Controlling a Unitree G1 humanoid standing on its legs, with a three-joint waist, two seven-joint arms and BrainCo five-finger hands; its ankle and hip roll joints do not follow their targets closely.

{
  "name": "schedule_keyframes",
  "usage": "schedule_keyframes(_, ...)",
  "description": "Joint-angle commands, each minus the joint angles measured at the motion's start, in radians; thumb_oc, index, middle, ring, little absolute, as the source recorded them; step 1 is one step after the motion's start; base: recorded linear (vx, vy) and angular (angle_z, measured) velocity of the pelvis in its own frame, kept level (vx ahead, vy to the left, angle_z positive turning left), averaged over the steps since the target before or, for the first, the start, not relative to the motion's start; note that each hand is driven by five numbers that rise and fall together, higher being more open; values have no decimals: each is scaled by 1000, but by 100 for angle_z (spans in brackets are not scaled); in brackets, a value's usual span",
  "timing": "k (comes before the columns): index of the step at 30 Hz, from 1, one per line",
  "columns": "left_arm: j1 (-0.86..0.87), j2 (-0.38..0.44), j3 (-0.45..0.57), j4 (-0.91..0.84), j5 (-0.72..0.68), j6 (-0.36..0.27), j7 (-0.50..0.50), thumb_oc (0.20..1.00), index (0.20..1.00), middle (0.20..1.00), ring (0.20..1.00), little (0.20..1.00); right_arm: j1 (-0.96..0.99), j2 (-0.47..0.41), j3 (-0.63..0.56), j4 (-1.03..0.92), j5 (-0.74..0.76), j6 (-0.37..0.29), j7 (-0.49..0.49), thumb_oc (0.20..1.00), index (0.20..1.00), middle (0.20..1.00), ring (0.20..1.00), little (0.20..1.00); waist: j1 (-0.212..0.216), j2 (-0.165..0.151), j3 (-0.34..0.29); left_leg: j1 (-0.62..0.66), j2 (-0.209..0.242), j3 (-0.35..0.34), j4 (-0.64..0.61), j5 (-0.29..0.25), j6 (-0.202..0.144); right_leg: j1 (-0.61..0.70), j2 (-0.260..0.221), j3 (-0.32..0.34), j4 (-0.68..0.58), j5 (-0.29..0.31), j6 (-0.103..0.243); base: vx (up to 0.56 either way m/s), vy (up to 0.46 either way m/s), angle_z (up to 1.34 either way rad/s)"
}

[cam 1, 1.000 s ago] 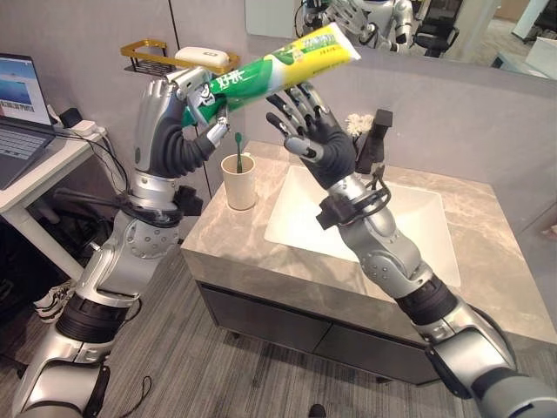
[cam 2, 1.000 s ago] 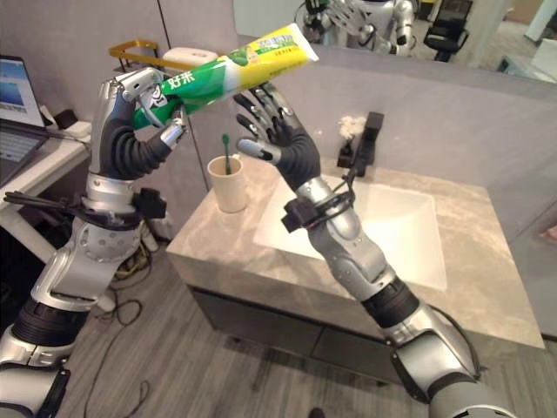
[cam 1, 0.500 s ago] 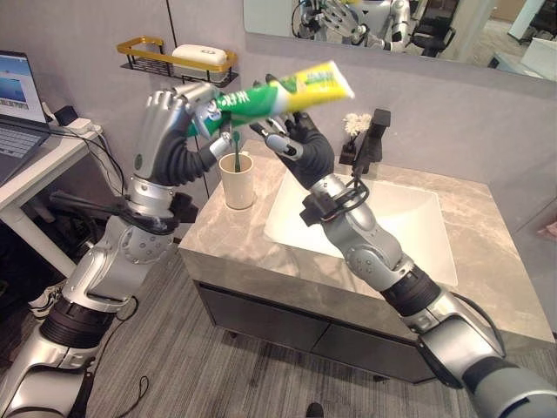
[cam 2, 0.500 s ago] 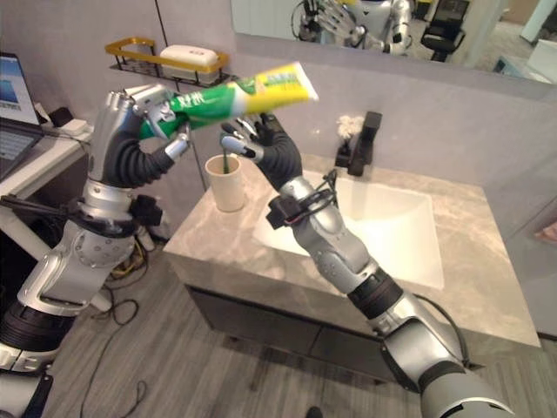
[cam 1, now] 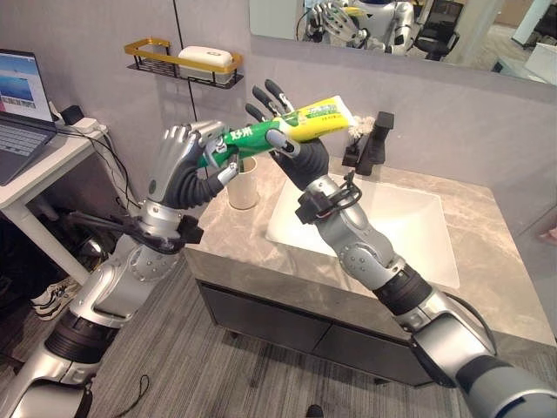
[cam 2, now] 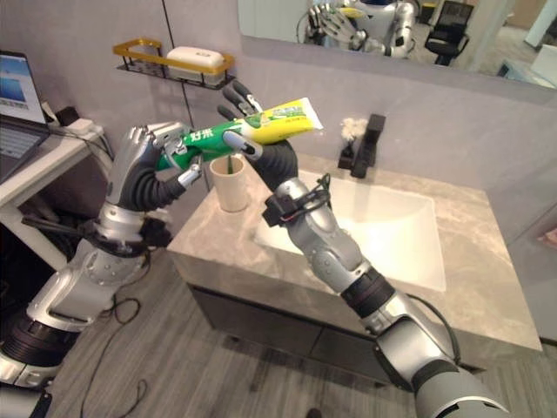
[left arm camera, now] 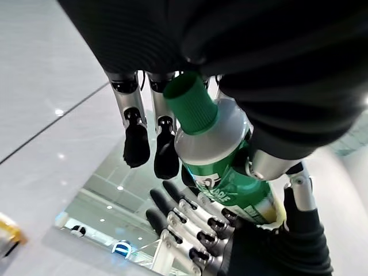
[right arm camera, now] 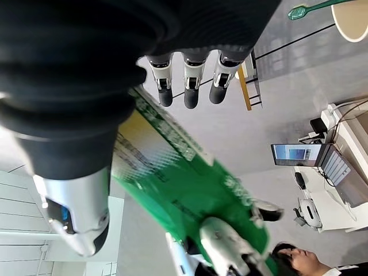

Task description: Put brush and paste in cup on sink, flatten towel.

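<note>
Above the cup point(cam 1: 243, 184) on the counter point(cam 1: 228, 235), the left robot hand point(cam 1: 187, 155) curls around the cap end of the toothpaste tube point(cam 1: 287, 127); the right robot hand point(cam 1: 291, 139), fingers spread, cradles its yellow end. A green toothbrush point(cam 2: 228, 165) stands in the cup.

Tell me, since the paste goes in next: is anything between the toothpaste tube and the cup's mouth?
Yes, the toothbrush sticks up between them. The toothpaste tube, gripped by the left hand with the right hand against it, hangs above the cup; the toothbrush inside leaves room.
</note>
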Motion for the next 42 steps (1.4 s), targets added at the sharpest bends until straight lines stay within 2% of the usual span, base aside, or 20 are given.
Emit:
schedule_keyframes(1, 1, 25, 22, 32, -36, -4, 26, 200, 200, 200, 200, 200, -91, 30, -87, -73, 30, -98, -4, 1000, 1000, 1000, 1000, 1000, 12, -66, -30, -14, 9, 29, 6, 8, 12, 54, -146, 15, 14, 40, 86, 0, 0, 0)
schedule_keyframes(13, 71, -52, 21, 120, -59, 14, 27, 200, 200, 200, 200, 200, -88, 59, -98, -103, 45, -114, 0, 1000, 1000, 1000, 1000, 1000, 20, -71, -27, -8, 10, 27, 6, 6, 15, 61, -145, 11, 17, 38, 84, 0, 0, 0)
schedule_keyframes(14, 68, -58, 18, 124, -60, 12, 25, 200, 200, 200, 200, 200, -87, 59, -100, -103, 41, -117, 3, 752, 752, 752, 752, 752, 19, -71, -26, -8, 11, 27, 6, 6, 15, 61, -144, 11, 17, 37, 83, 0, 0, 0)
schedule_keyframes(16, 65, -64, 16, 125, -62, 11, 24, 200, 200, 200, 200, 200, -83, 63, -101, -102, 37, -117, 1, 598, 598, 598, 598, 598, 19, -71, -25, -8, 11, 27, 6, 6, 15, 60, -143, 11, 18, 37, 83, 0, 0, 0)
schedule_keyframes(18, 62, -66, 13, 124, -62, 11, 24, 200, 200, 200, 200, 200, -80, 68, -98, -101, 37, -116, 2, 561, 561, 561, 561, 561, 18, -72, -25, -7, 12, 27, 6, 6, 15, 61, -143, 12, 18, 37, 83, 0, 0, 0)
schedule_keyframes(19, 54, -69, 7, 121, -60, 11, 23, 200, 200, 200, 200, 200, -78, 71, -90, -100, 41, -113, 4, 448, 448, 448, 448, 448, 16, -73, -26, -6, 13, 27, 6, 5, 15, 61, -142, 13, 17, 36, 82, 0, 0, 0)
schedule_keyframes(20, 52, -72, 4, 122, -60, 11, 23, 200, 200, 200, 200, 200, -77, 72, -88, -99, 42, -112, 5, 376, 376, 376, 376, 376, 15, -73, -26, -6, 13, 27, 6, 5, 15, 61, -142, 13, 17, 36, 82, 0, 0, 0)
schedule_keyframes(21, 47, -73, 2, 121, -60, 11, 23, 200, 200, 200, 200, 200, -77, 74, -86, -97, 43, -110, 6, 351, 351, 351, 351, 351, 14, -72, -26, -6, 14, 28, 6, 5, 14, 61, -142, 13, 18, 35, 82, 0, 0, 0)
schedule_keyframes(22, 41, -75, -2, 118, -59, 10, 22, 200, 200, 200, 200, 200, -76, 76, -85, -96, 44, -109, 6, 253, 253, 253, 253, 253, 14, -72, -26, -6, 14, 28, 6, 5, 15, 61, -141, 14, 19, 35, 81, 0, 0, 0)
schedule_keyframes(24, 25, -75, -10, 112, -53, 9, 24, 200, 200, 200, 200, 200, -71, 81, -81, -90, 45, -108, 6, 253, 253, 253, 253, 253, 11, -72, -26, -5, 15, 29, 6, 6, 14, 60, -140, 14, 20, 35, 81, 0, 0, 0)
schedule_keyframes(25, 21, -75, -13, 112, -50, 9, 25, 200, 200, 200, 200, 200, -70, 83, -80, -89, 46, -107, 7, 200, 200, 200, 200, 200, 10, -72, -26, -5, 15, 29, 6, 6, 14, 60, -139, 14, 20, 35, 81, 0, 0, 0)
schedule_keyframes(42, -57, -97, -64, 87, -22, 7, 38, 200, 200, 200, 200, 200, -58, 117, -59, -86, 20, -104, -8, 200, 200, 200, 200, 200, -2, -68, -31, -1, 19, 34, 6, 3, 15, 59, -137, 21, 17, 36, 81, 0, 0, 0)
